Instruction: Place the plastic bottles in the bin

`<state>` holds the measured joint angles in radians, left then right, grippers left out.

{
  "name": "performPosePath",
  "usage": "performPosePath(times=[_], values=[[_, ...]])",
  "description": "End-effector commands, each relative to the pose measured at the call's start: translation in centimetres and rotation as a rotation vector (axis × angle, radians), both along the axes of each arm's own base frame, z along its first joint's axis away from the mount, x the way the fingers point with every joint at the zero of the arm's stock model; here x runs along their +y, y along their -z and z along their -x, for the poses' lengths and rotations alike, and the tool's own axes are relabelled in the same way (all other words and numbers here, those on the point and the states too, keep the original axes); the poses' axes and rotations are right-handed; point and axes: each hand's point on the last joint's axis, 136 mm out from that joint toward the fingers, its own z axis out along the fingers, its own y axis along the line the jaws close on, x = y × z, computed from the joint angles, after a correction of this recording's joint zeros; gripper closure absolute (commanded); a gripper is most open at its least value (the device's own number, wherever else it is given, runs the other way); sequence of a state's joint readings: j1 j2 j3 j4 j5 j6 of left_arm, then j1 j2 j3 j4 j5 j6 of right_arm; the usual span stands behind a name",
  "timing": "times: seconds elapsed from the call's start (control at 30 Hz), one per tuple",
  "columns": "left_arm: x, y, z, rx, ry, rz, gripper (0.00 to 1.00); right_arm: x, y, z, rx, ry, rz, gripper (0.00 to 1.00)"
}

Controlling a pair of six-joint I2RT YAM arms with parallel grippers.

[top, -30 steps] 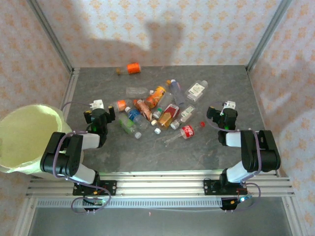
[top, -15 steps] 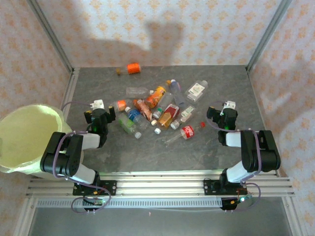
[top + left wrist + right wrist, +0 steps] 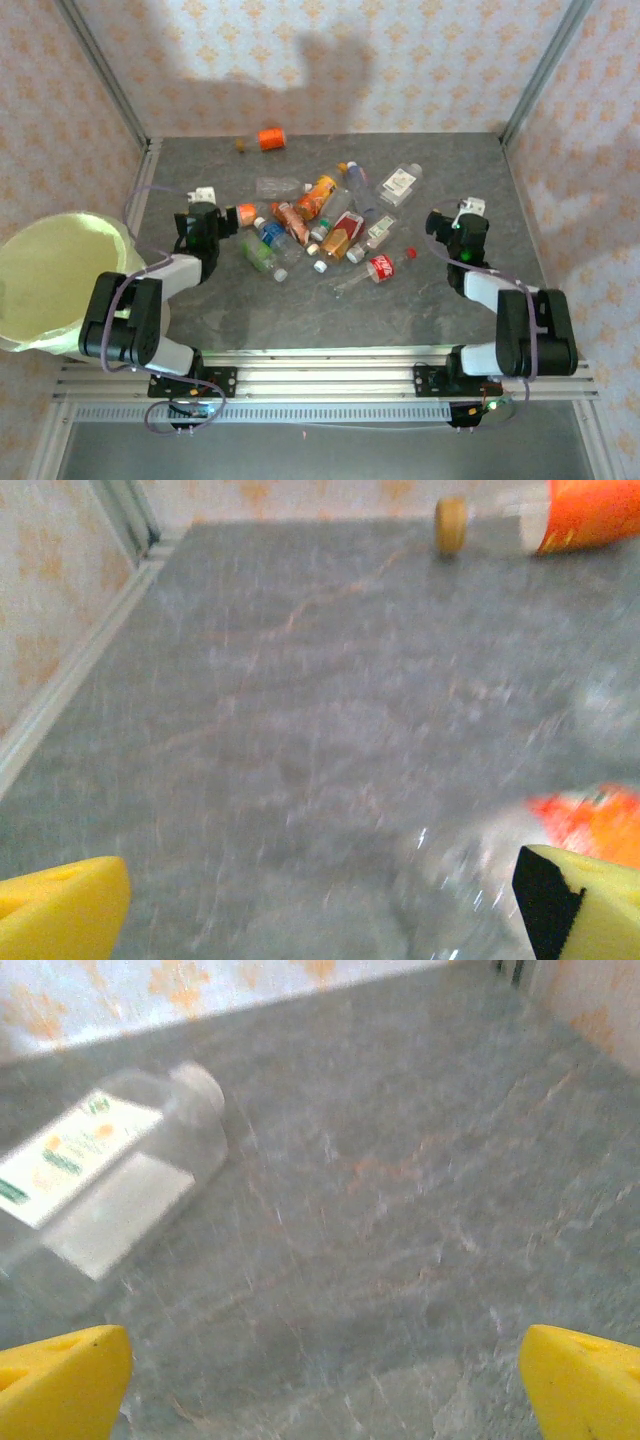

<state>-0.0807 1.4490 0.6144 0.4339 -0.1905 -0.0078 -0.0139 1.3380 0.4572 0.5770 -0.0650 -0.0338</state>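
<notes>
hard to make out: both wrist views are motion-blurred. in the left wrist view a clear bottle with an orange label is smeared and partly hidden behind one yellow foam pad. the orange-labelled bottle with a tan cap at the far edge is cut off by the frame. in the right wrist view a clear, flat-sided bottle with a white printed label is cut off at the left edge.

materials: the worktop is grey, veined and stone-like. the plastic bottles are mostly clear, with orange, red, blue and white labels. they lie on their sides in a loose heap at mid-worktop, between the arms.

containers: the bin is lined with pale yellow-green film. it stands off the worktop's left edge and is cut off by the frame. the liner's smooth inside is seen; the bottles lie outside it, on the worktop.

left tool: pads spread wide, nothing pinched, just beside the heap's left side. right tool: pads spread wide, nothing pinched, near the heap's right side.
</notes>
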Motion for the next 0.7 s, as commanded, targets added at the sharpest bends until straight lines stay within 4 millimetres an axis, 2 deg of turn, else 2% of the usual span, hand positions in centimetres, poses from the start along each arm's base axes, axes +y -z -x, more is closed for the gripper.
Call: performPosePath(times=[0.0, 0.1, 0.2, 0.3, 0.33, 0.4, 0.5, 0.67], values=[[-1.0, -0.2, 0.9, 0.088, 0.019, -0.038, 0.00, -0.7, -1.2, 0.3, 0.016, 0.061, -0.023, 0.01], [-1.4, -1.3, 1.2, 0.076, -0.016, -0.051, 0.00, -1.3, -1.4, 0.9, 0.057, 0.130, -0.078, 0.01], [-0.7, -3.2, 2.1, 0.029, -0.108, -0.013, 0.00, -2.8, -1.5, 2.0, 0.106, 0.257, -0.121, 0.01], [0.5, -5.4, 3.9, 0.007, -0.264, 0.103, 0.00, -4.4, -1.5, 3.8, 0.127, 0.391, -0.153, 0.01], [0.7, -5.7, 4.8, 0.027, -0.311, 0.148, 0.00, -4.6, -0.9, 4.3, 0.150, 0.417, -0.159, 0.01], [0.6, -6.3, 6.5, 0.058, -0.396, 0.241, 0.00, -4.7, -1.5, 5.3, 0.124, 0.441, -0.189, 0.01], [-0.8, -5.9, 8.8, 0.154, -0.447, 0.367, 0.00, -4.6, -1.7, 6.2, 0.099, 0.455, -0.237, 0.01], [-5.9, -3.5, 11.1, 0.342, -0.377, 0.564, 0.00, -4.3, -2.7, 6.7, 0.055, 0.442, -0.272, 0.01]])
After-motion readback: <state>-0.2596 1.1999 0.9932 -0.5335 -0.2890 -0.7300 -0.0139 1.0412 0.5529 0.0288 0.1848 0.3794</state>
